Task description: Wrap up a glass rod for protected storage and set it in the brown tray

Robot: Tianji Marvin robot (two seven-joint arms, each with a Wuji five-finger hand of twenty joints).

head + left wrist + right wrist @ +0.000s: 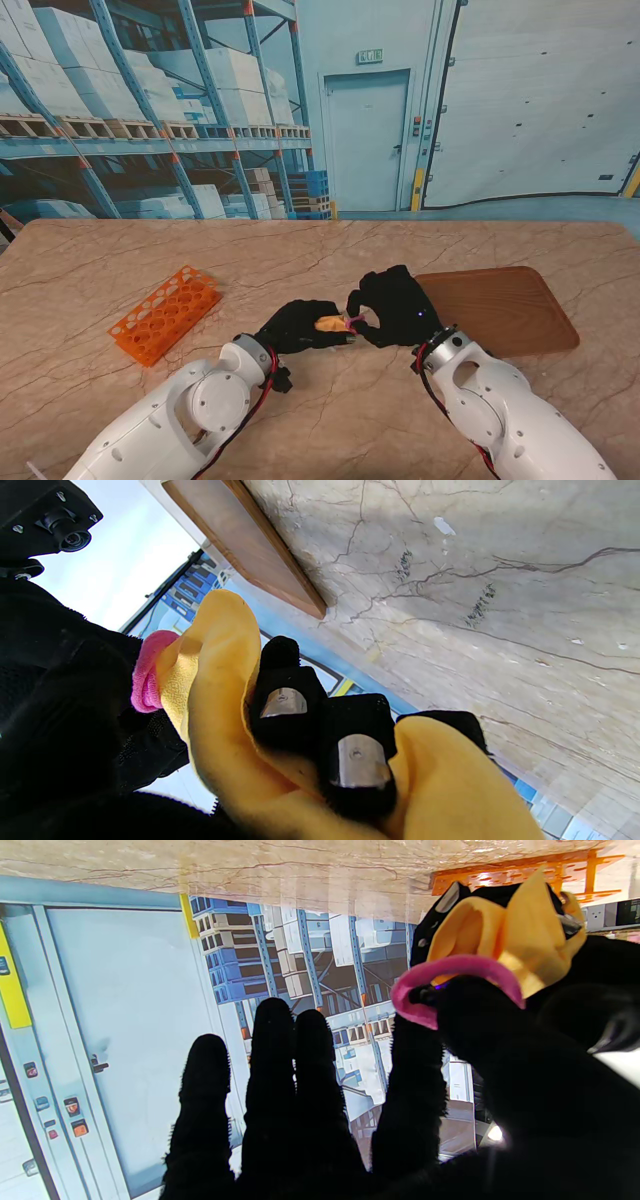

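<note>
orange rack (165,313): on desk (90,260), 9 o'clock of centre | left robot hand (298,326): clamped on yellow cloth bundle (330,324), glass rod not discernible | pink band (352,320): on bundle's end, pinched by right robot hand (392,306) | brown tray (500,308): 3 o'clock.
</note>
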